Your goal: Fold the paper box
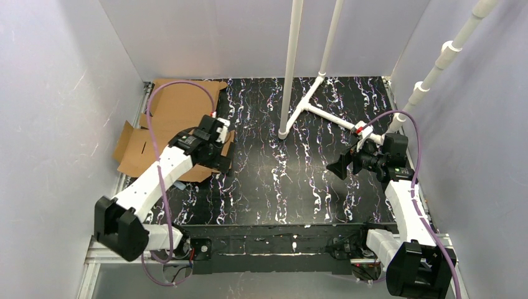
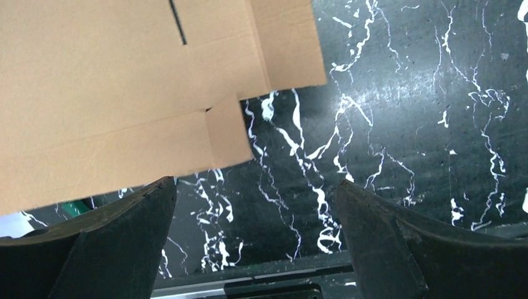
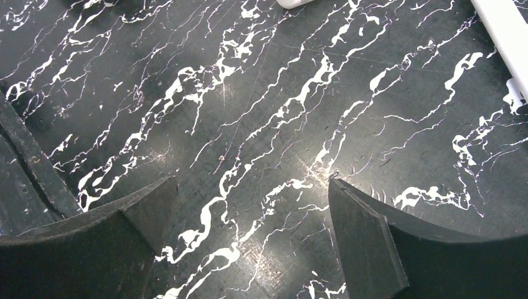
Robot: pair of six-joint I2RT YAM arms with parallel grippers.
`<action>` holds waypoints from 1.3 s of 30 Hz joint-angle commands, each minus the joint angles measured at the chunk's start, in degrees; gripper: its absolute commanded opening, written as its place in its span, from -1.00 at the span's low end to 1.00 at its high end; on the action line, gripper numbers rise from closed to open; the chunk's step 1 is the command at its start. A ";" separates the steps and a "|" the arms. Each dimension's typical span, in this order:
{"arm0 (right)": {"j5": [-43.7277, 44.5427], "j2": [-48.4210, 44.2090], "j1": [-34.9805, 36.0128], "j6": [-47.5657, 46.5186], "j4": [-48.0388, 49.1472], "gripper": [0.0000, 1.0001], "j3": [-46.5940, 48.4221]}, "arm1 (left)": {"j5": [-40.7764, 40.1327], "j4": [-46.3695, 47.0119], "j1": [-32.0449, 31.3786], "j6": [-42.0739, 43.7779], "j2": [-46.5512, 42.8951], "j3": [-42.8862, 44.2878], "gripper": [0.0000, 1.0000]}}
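One paper box (image 1: 174,109), we count: flat brown sheet, flaps spread, at table's (image 1: 280,187) far-left corner, one flap past left edge. Left gripper (image 2: 254,182) hangs over box's near-right edge, arm hiding part from above. Right gripper (image 3: 252,181) over table's right side. We see both jaws wide, nothing held. One white pipe frame (image 1: 291,68), far middle.

The white-and-black left arm (image 1: 165,168) is covering the near right corner of the flat brown corrugated cardboard paper box (image 1: 177,109) in the overhead view. In the left wrist view, the top and left edges are cropping the sheet and the bottom edge is cutting off the left gripper (image 2: 255,184). The white plastic pipe stand (image 1: 291,62) is running off the overhead view's top.
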 commanded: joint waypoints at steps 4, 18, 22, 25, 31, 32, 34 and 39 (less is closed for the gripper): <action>0.84 -0.90 -0.09 -2.66 -0.47 1.00 1.79 | -6.55 9.16 -5.60 -8.33 7.42 2.51 0.99; 0.55 -1.40 -0.09 -4.40 -2.43 1.00 2.11 | -12.16 22.35 -5.63 -16.31 23.18 1.95 0.47; 0.12 -1.62 -0.09 -4.67 -2.83 1.00 2.18 | -13.43 23.50 -5.63 -16.74 27.43 2.81 0.25; -0.15 -1.73 -0.04 -5.03 -3.18 1.00 2.35 | -17.33 23.76 -5.71 -15.60 29.45 4.11 -0.42; -0.19 -1.84 -0.08 -5.56 -3.64 1.00 2.40 | -20.80 22.84 -8.51 -12.70 21.55 5.18 -1.00; -0.18 -1.81 -0.09 -5.64 -3.68 1.00 2.49 | -21.63 20.54 -9.99 -13.87 18.75 6.41 -1.00; -0.02 -1.93 -0.09 -5.65 -3.81 1.00 2.42 | -25.01 14.48 -12.37 -18.64 16.39 9.54 -1.00; -0.21 -1.89 -0.09 -5.82 -3.97 1.00 2.29 | -23.79 8.11 -15.08 -27.58 15.35 12.58 -1.00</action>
